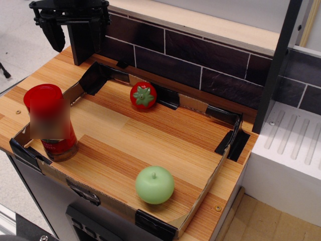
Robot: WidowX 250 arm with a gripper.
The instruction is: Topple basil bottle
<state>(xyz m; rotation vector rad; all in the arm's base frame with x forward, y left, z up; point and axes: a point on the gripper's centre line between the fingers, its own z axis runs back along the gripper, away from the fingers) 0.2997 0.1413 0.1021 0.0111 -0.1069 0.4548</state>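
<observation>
The basil bottle stands upright at the front left corner of the cardboard-walled wooden tray. It is a clear jar with a wide red lid, a red label and brownish contents; part of its label is blurred. My gripper is black and hangs at the top left, behind the tray's back left corner, well above and behind the bottle. Its two fingers are spread apart and hold nothing.
A red tomato toy sits near the tray's back wall. A green apple lies near the front edge. A dark tiled wall runs behind. A white ribbed drainer and a black post stand at right.
</observation>
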